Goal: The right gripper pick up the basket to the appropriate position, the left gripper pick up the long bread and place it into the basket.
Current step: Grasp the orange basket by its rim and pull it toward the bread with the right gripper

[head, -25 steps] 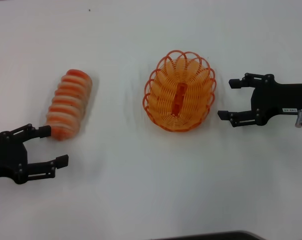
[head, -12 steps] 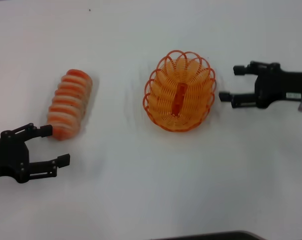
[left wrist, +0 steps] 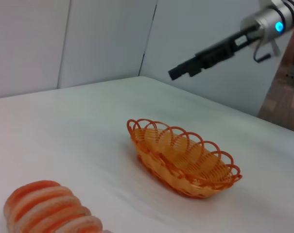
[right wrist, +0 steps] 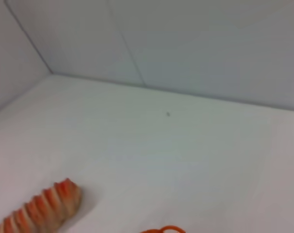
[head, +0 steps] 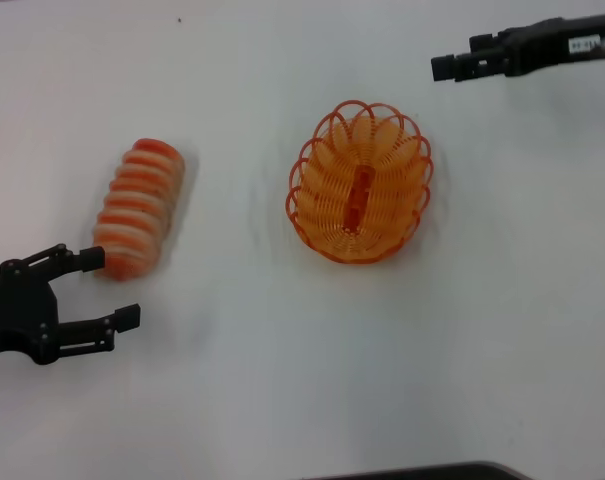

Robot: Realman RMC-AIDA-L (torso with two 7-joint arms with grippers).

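Observation:
The orange basket (head: 360, 182) stands empty near the table's middle; it also shows in the left wrist view (left wrist: 183, 158). The long bread (head: 140, 207) lies to its left, tan with orange-red ridges, and also shows in the left wrist view (left wrist: 49, 211) and the right wrist view (right wrist: 40, 211). My left gripper (head: 110, 289) is open and empty, one fingertip touching or just short of the bread's near end. My right gripper (head: 444, 66) is raised beyond the basket's far right side, seen edge-on, holding nothing; it also shows in the left wrist view (left wrist: 176, 74).
The white table (head: 282, 380) carries only the bread and the basket. Grey wall panels (left wrist: 88, 43) stand behind the table. A dark edge (head: 412, 472) runs along the near side.
My right gripper has left its place beside the basket's right rim, risen and moved to the far right, turning edge-on. The left gripper, bread and basket have not moved.

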